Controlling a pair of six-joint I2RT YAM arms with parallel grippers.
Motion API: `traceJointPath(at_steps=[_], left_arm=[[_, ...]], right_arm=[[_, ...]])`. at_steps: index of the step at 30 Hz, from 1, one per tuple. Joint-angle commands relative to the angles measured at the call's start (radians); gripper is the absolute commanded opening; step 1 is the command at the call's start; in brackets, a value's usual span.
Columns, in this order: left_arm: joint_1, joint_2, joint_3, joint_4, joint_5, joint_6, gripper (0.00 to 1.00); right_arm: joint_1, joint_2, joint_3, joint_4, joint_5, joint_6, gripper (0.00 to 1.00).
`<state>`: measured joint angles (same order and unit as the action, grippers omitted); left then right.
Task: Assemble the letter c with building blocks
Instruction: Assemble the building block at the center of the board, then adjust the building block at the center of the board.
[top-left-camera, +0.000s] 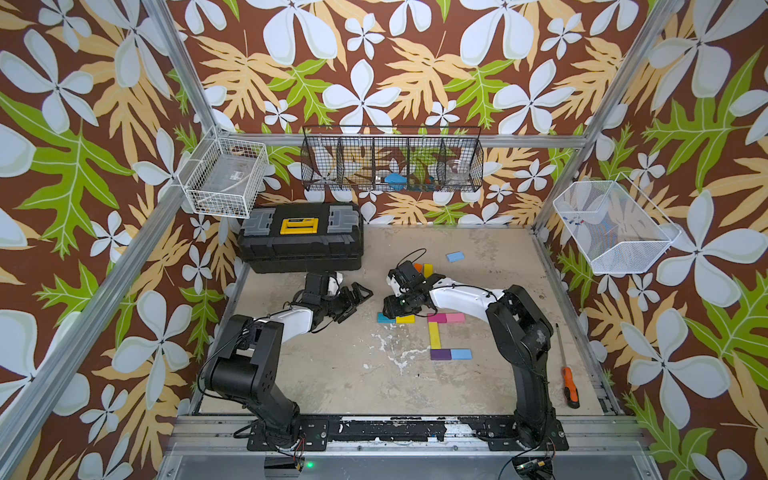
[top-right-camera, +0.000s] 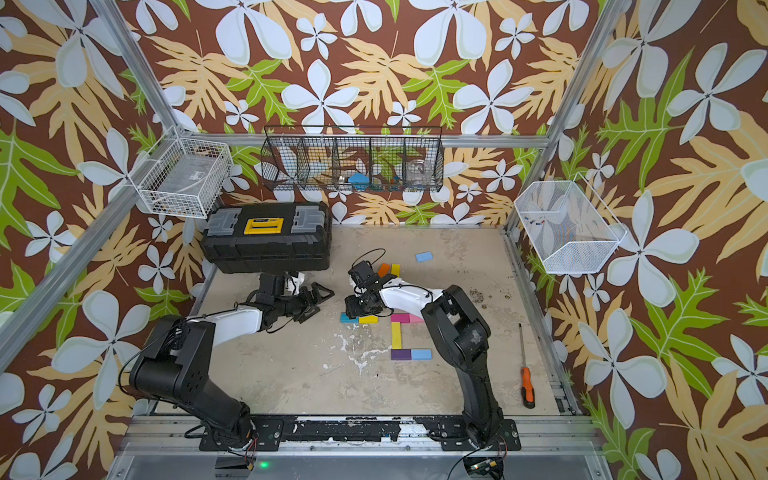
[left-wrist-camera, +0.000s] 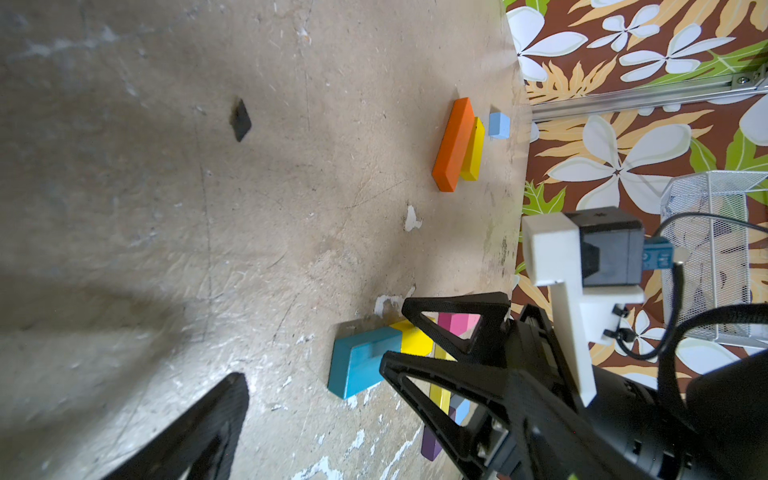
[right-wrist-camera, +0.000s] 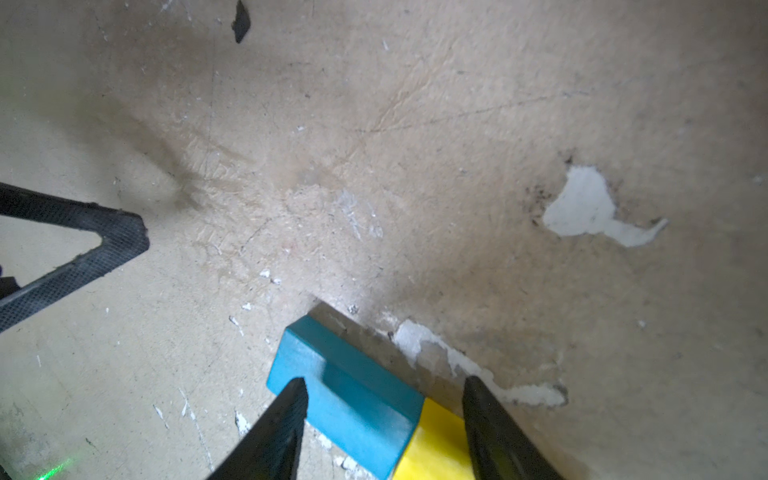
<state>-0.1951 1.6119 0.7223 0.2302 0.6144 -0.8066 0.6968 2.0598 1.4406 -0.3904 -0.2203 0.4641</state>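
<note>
While the left pincer (top-left-camera: 357, 303) gapes over open table (top-left-camera: 332, 365), the right pincer (right-wrist-camera: 384, 381) straddles the teal block (right-wrist-camera: 332, 365) edges, grip unclear.

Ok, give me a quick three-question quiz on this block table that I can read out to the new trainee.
1. True or false: the left gripper is holding a block.
2. The right gripper has its fingers on either side of which colour of block? A orange, B teal, C purple.
3. How many blocks make up the C-shaped group beside the right arm?

Key
1. False: its jaws stand open and empty.
2. B, the teal block.
3. Five: magenta, pink, yellow, purple and light blue.
</note>
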Motion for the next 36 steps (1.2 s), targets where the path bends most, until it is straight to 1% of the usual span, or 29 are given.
traceJointPath(at_steps=[1,5,11,13,18,23,27,33,36], left_arm=[[0.001,-0.006,0.000,0.016,0.014,0.004,1.00],[0.001,-0.012,0.007,0.011,0.018,0.013,1.00],[0.001,-0.011,0.042,-0.018,0.016,0.042,1.00],[-0.002,-0.010,0.061,-0.032,0.004,0.055,1.00],[-0.044,0.015,0.150,-0.136,-0.057,0.126,1.00],[-0.050,0.027,0.170,-0.169,-0.101,0.133,1.00],[-0.047,0.034,0.186,-0.190,-0.121,0.146,1.00],[-0.035,0.040,0.185,-0.183,-0.123,0.147,1.00],[-0.033,0.043,0.179,-0.171,-0.119,0.144,1.00]], right_arm=[[0.000,-0.003,0.022,-0.011,0.008,-0.004,0.62],[-0.019,-0.033,0.072,-0.036,0.030,0.003,0.62],[-0.097,-0.061,0.155,-0.103,0.168,0.038,0.63],[-0.137,-0.049,0.184,-0.132,0.187,0.060,0.63],[-0.196,0.030,0.286,-0.205,0.257,0.135,0.64],[-0.202,0.152,0.420,-0.287,0.320,0.191,0.64],[-0.201,0.241,0.520,-0.348,0.336,0.225,0.64],[-0.201,0.304,0.582,-0.358,0.318,0.252,0.63],[-0.194,0.333,0.638,-0.377,0.338,0.245,0.63]])
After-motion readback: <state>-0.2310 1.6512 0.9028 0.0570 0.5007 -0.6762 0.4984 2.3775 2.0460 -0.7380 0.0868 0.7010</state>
